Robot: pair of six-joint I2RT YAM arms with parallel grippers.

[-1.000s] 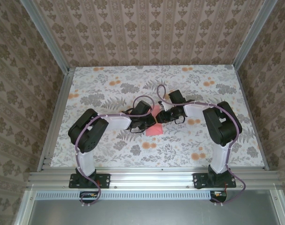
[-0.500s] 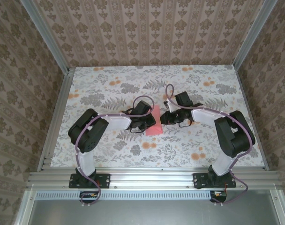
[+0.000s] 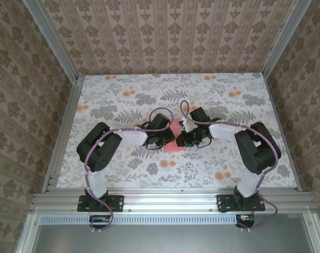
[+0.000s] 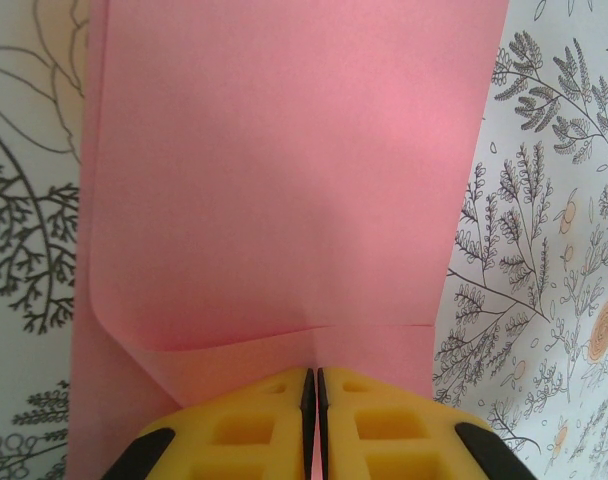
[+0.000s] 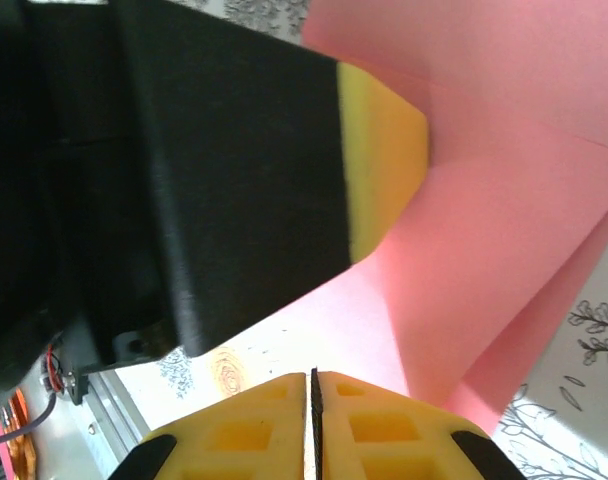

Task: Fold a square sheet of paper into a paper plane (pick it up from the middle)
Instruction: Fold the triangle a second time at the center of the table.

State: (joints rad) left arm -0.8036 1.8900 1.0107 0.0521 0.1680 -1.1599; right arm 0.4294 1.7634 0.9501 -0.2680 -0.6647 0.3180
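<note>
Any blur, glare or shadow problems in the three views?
Top external: sharp, evenly lit, no glare on the table. Left wrist: pink sheet in focus, with mild uneven shading across it; left gripper cropped at the bottom edge. Right wrist: that gripper looms close and blurred, and the table beneath it is washed out.

We find the sheet of paper (image 3: 171, 148) at the middle of the table (image 3: 123, 100), between the two grippers.
From above, the left gripper (image 3: 163, 140) sits at the sheet's left edge and the right gripper (image 3: 181, 140) at its right, close together across it. Ahead of the left gripper the sheet stretches away, a folded flap right at the fingertips, table on both sides. Seen from the right wrist, one finger (image 5: 384, 150) of the left gripper lies over the sheet, ahead-left of the right gripper.
</note>
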